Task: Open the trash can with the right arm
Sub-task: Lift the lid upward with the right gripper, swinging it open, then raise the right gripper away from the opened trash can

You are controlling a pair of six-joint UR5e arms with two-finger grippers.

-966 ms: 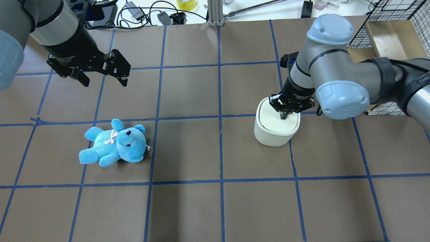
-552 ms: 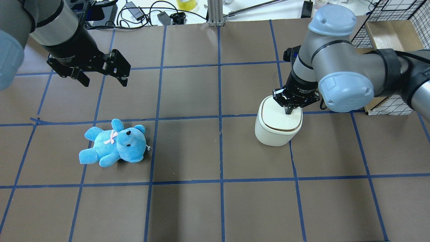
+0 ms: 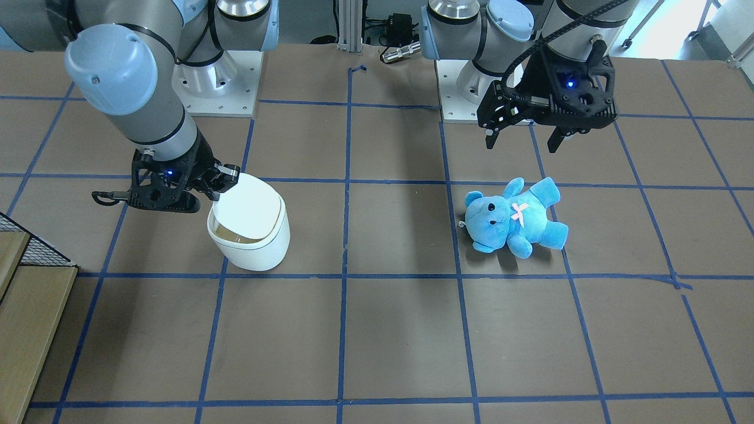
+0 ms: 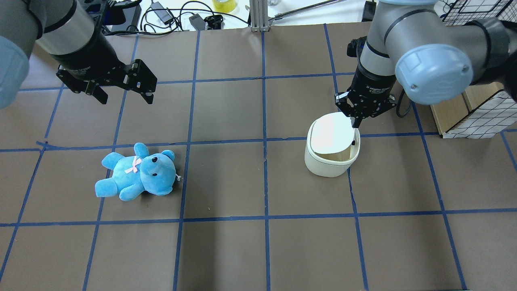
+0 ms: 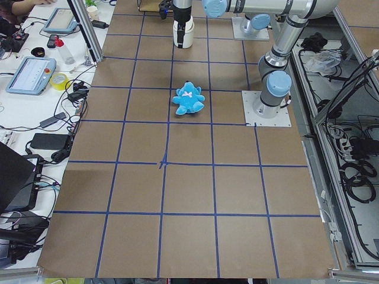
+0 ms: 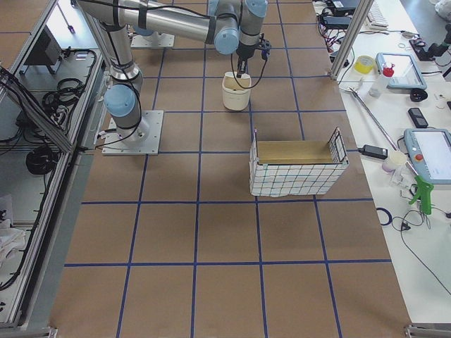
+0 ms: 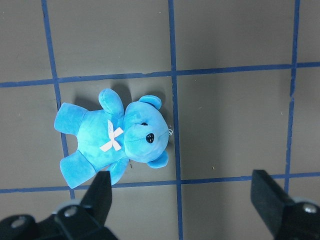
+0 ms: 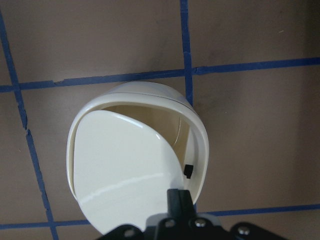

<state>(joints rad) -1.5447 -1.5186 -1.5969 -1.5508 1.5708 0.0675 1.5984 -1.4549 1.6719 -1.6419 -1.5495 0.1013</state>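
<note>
The white trash can [image 4: 329,163] stands right of the table's middle. Its flat lid [image 4: 331,135] is tilted up, and the tan inside shows at the near side. It also shows in the front view [image 3: 259,250] and the right wrist view [image 8: 200,135]. My right gripper [image 4: 355,123] is shut, its tip at the lid's far right edge; it also shows in the front view [image 3: 228,175] and its wrist view [image 8: 180,200]. My left gripper [image 4: 126,97] is open and empty, above and beyond the blue teddy bear [image 4: 137,171].
A wire basket lined with cardboard [image 4: 472,113] stands at the right edge, close behind my right arm. Cables and tools [image 4: 169,16] lie beyond the table's far edge. The teddy bear also shows below the left wrist camera [image 7: 115,137].
My right gripper has moved from the lid's middle to its far edge and risen. The lid, flat shut before, has tilted up and the tan inside shows. The left arm has not moved.
</note>
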